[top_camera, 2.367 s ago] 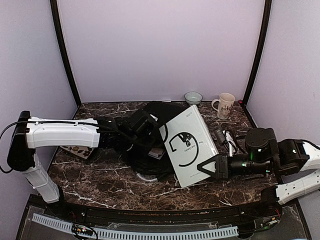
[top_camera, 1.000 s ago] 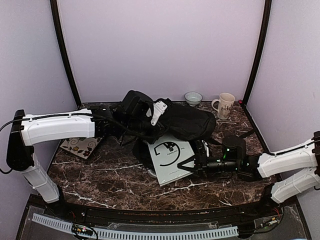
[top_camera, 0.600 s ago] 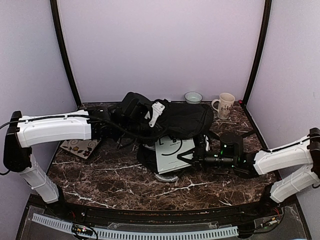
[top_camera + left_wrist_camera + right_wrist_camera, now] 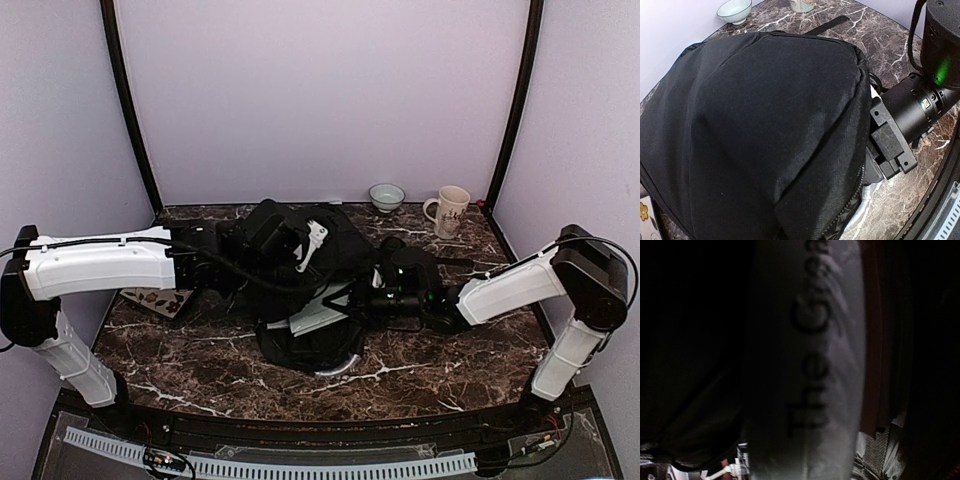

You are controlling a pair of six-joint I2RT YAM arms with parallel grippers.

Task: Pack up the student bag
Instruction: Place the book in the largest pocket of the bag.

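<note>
Though bolted down at 8 o'clock, stretched low and rightward over the marble table point(image 4: 200, 372): the white left arm point(image 4: 100, 265). Beneath its forearm at 9 o'clock, lying flat and partly covered, a patterned card point(image 4: 150, 297) with brown swirls. At the arm's tip, just left of centre, the left gripper point(image 4: 308, 243), pinched fully closed, black fabric bunched around it; holding up the top panel of the student bag point(image 4: 355, 245), judging by the overhead view. Fingers out of sight in the left wrist view, filled instead by the bag point(image 4: 765, 125) raised as a dome. Bag at dead centre of the table, mouth facing 4 o'clock. Poking from under the raised panel toward 7 o'clock, a tilted corner of a white book point(image 4: 318, 316). Clamped on the book's other end, jaws parted only by its thickness, the right gripper point(image 4: 353, 297), pushed into the bag's mouth. In the right wrist view, close and blurred, the book's pale spine point(image 4: 805, 365) lettered "The Grea", darkness on both sides. Against the back wall near 12 o'clock, a small pale bowl point(image 4: 386, 195), apart from the bag; at 1 o'clock, an upright cream mug point(image 4: 447, 211), handle toward the bowl. From 4 o'clock, reaching leftward to centre, the white right arm point(image 4: 510, 285).
</note>
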